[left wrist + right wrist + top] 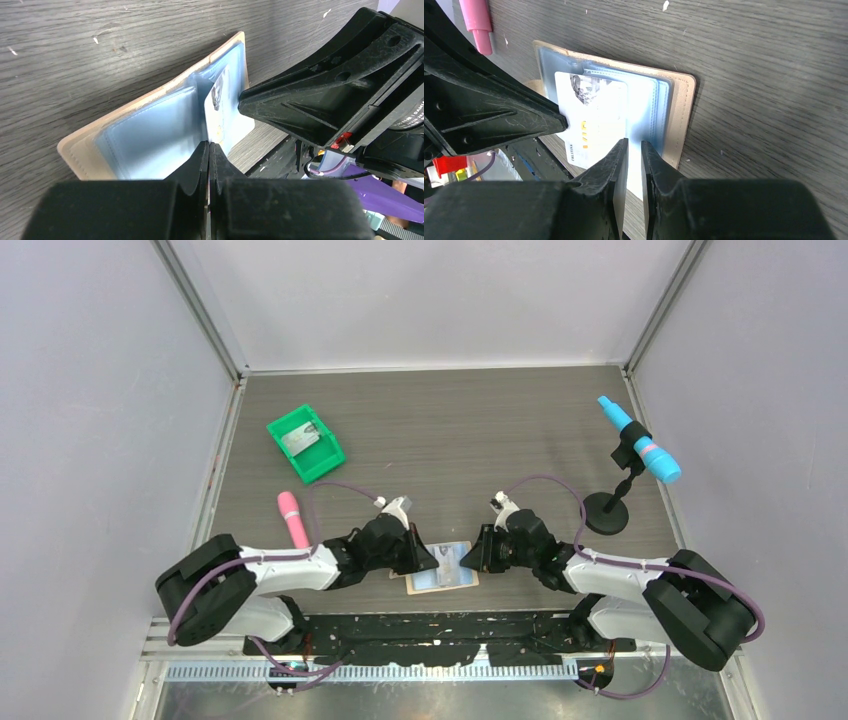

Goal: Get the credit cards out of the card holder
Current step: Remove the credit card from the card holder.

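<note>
The left gripper clamped the credit card by its edge. The right gripper, nearly closed, rested on the card holder. Such a thin grip might slip.

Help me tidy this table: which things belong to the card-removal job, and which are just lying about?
Job: tan leather-like folding card holder with blue panels; white printed credit card; left tool pinching it; right tool resting on the holder.
Lying about: green plastic bin; pink microphone; blue microphone on black stand.

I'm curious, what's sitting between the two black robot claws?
An open tan leather card holder with blue inner panels lies there, shown in the top view.
</note>
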